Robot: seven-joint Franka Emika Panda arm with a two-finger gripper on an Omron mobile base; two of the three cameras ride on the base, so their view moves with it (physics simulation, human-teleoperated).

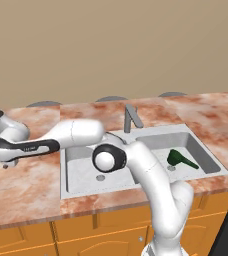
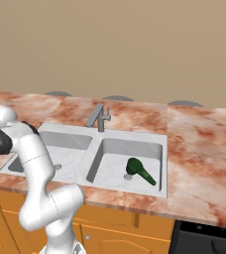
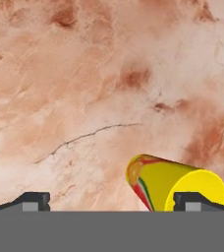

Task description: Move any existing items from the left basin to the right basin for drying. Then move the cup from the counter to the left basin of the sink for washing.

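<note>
The claw (image 3: 112, 202) is hanging over the counter (image 3: 84, 88), to the left of the sink (image 1: 76, 192), its tips standing wide apart. The cup (image 3: 175, 184) is sitting on the counter just under the claw, beside its right tip. Far to the claw's right, the utensil (image 1: 180, 159) is lying in the right basin (image 1: 206, 162), beyond the left basin (image 1: 81, 172) and faucet (image 1: 132, 118).

Even, bright rendered light, soft faint shadows inside the sink (image 1: 76, 155) (no glare), everything sharp, no edge distortion
</note>
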